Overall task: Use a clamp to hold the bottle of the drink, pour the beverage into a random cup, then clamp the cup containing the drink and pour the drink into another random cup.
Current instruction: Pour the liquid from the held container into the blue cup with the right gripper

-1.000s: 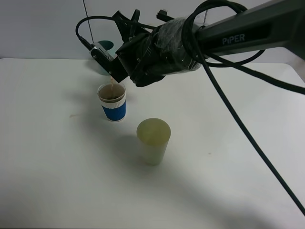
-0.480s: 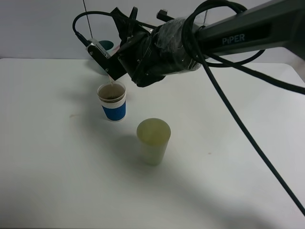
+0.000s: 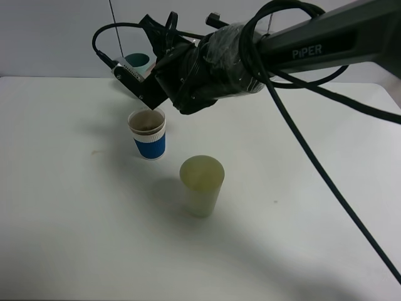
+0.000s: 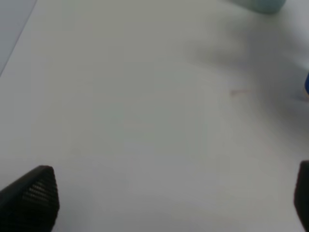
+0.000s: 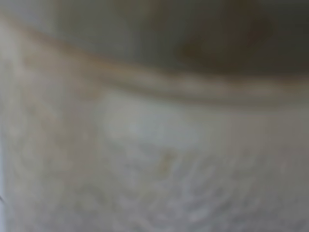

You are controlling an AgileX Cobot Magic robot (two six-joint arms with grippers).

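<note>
The blue-bodied paper cup [image 3: 149, 143] with a white upper band stands left of centre on the table, with brown beverage [image 3: 147, 124] inside it. My right gripper [image 3: 150, 95] hangs tilted just above and behind the cup's rim, shut on the rim of another cup. The held cup fills the right wrist view as a pale blur with a peach band; in the high view the gripper hides most of it. No stream shows between the two cups. The teal cup [image 3: 136, 61] stands behind the arm. My left gripper [image 4: 166, 203] is open over bare table, its fingertips [image 4: 31, 198] wide apart.
A pale yellow-green tumbler [image 3: 202, 185] stands in front and to the right of the blue cup. The right arm [image 3: 301, 44] and its cables [image 3: 313, 157] cross the upper right. A teal cup base [image 4: 260, 4] and a blue cup edge [image 4: 307, 84] show in the left wrist view.
A thin brown stream ran from the held cup into the blue cup one second ago and has stopped. The right gripper has turned and shifted slightly left.
</note>
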